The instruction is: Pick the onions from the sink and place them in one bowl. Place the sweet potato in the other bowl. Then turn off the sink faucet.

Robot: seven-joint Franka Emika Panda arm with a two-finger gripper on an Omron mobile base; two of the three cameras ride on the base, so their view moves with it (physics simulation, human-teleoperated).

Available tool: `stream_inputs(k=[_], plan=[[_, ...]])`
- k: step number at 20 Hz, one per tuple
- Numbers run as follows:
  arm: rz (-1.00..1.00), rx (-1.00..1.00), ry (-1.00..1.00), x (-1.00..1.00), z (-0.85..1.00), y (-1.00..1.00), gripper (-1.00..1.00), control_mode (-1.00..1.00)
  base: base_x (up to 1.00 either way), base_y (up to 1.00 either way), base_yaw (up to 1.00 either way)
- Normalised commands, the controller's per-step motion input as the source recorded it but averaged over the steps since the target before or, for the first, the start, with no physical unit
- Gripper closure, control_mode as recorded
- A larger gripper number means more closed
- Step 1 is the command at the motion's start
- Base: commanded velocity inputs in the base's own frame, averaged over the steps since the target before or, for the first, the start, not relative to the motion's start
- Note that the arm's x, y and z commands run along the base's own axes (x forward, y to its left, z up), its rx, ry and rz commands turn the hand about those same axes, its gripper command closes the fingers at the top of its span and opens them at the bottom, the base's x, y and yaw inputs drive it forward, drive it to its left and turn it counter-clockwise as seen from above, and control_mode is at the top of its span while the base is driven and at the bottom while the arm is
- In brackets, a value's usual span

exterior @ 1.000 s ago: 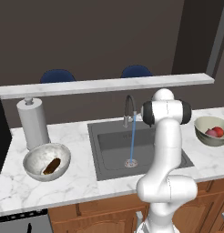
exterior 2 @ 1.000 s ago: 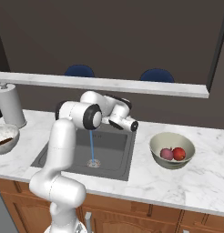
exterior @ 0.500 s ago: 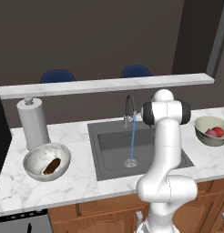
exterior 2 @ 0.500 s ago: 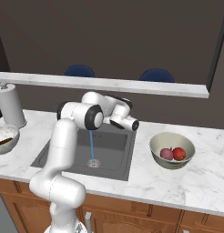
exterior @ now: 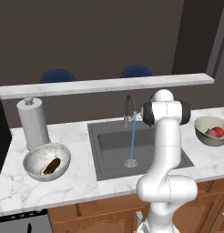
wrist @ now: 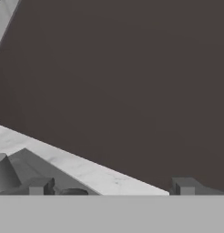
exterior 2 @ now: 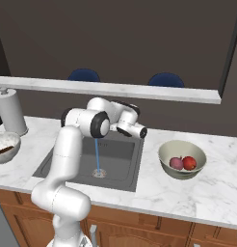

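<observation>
Two small round red onions (exterior 2: 183, 163) sit in olive-beige bowl (exterior 2: 182, 158); brown sweet potato (exterior: 51, 166) in silvery mottled bowl (exterior: 46, 161). Arm barely shifted; fingers (wrist: 182, 186) spread, empty (water running). Gooseneck faucet (exterior: 129, 110) lever remains.

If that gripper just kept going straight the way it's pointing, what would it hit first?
Probably the dark wall behind the counter: the open gripper faces it, and the way looks free, though the depth is hard to judge.
</observation>
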Motion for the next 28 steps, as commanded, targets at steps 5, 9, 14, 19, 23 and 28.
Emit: stream_inputs(k=[5,9,14,19,23,28], plan=[[0.00,0.00,0.00,0.00,0.00,0.31,-1.00,-1.00,0.00,0.00,0.00],[0.00,0.00,0.00,0.02,0.00,0.26,-1.00,-1.00,0.00,0.00,0.00],[0.05,0.00,0.00,0.08,0.00,0.25,-1.00,-1.00,0.00,0.00,0.00],[0.10,0.00,0.00,0.14,0.00,0.33,-1.00,-1.00,0.00,0.00,0.00],[0.11,0.00,0.00,0.11,0.00,0.35,-1.00,-1.00,0.00,0.00,0.00],[0.07,0.00,0.00,0.09,0.00,0.39,-1.00,-1.00,0.00,0.00,0.00]])
